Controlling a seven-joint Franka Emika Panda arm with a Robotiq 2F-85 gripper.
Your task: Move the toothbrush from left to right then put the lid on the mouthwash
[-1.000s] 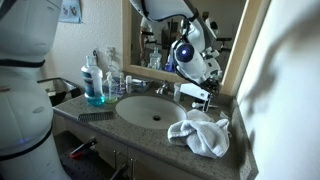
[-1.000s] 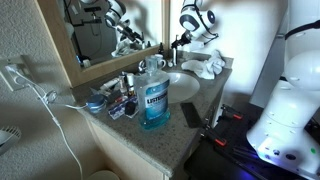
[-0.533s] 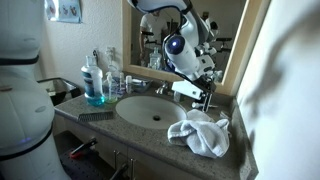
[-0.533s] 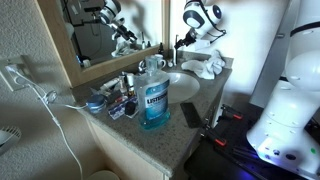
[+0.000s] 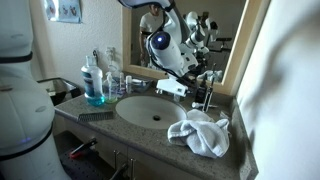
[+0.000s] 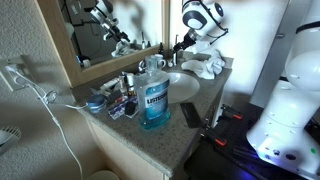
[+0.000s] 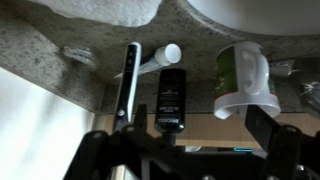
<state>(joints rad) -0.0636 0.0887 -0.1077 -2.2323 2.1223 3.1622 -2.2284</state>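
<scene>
My gripper (image 5: 186, 87) hangs over the back of the counter right of the sink, also in the other exterior view (image 6: 180, 45). In the wrist view the gripper (image 7: 198, 127) is open and empty. The toothbrush (image 7: 128, 80), a thin dark stick with a pale stripe, stands upright on the granite just beyond the jaws, not touched. The mouthwash (image 5: 93, 82), a tall clear bottle of blue liquid, stands at the left side of the sink, also in the other exterior view (image 6: 153, 97). I cannot pick out the lid.
A pale tube with a white cap (image 7: 170, 95) lies beside the toothbrush, and a white and green cup (image 7: 245, 85) stands upright. A crumpled white towel (image 5: 200, 132) sits on the counter front. The sink basin (image 5: 150, 110) is in the middle. The mirror stands close behind.
The arm's wrist has swung left over the sink, while the gripper stays near the back right of the counter. Nothing on the counter has moved.
</scene>
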